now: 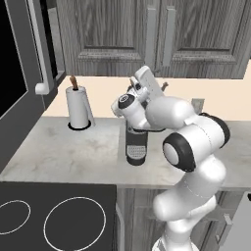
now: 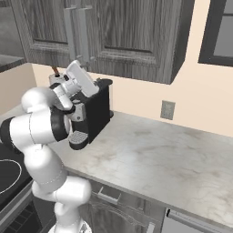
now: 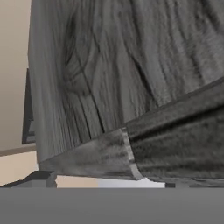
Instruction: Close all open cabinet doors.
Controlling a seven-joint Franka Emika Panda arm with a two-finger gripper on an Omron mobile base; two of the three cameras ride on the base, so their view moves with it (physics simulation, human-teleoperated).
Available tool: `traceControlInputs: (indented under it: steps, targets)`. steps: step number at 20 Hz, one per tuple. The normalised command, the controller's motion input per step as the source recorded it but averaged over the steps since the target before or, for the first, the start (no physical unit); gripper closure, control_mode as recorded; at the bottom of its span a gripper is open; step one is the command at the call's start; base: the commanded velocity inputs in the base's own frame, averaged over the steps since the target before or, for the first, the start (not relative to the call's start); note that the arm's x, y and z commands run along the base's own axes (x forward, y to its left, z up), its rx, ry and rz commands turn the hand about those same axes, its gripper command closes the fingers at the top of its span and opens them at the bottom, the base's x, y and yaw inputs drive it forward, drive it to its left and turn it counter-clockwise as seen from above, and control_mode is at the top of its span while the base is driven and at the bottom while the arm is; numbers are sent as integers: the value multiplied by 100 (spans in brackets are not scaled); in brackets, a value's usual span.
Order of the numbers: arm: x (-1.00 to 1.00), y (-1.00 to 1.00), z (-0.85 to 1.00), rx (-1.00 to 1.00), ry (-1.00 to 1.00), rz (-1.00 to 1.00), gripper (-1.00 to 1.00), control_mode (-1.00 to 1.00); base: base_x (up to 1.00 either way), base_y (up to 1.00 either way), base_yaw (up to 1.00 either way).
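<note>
Dark grey wood-grain cabinet doors (image 1: 147,34), raised frames, vertical bar handles (image 1: 169,34). Arm folded, hand raised toward them; end effector state cannot be told.

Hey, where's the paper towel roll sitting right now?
In the left base view, the paper towel roll stands upright on the counter at the left, beside the black appliance door and left of the coffee machine.

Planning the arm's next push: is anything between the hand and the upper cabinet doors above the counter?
Nothing visible. The hand points up at the cabinet doors, whose wood grain fills the hand view. The coffee machine sits below the hand.
</note>
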Motion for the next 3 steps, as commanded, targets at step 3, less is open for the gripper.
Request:
traceControlInputs:
  steps: [3]
  targets:
    - [0, 0, 0, 0, 0, -2, -100, -100, 0, 0, 0]
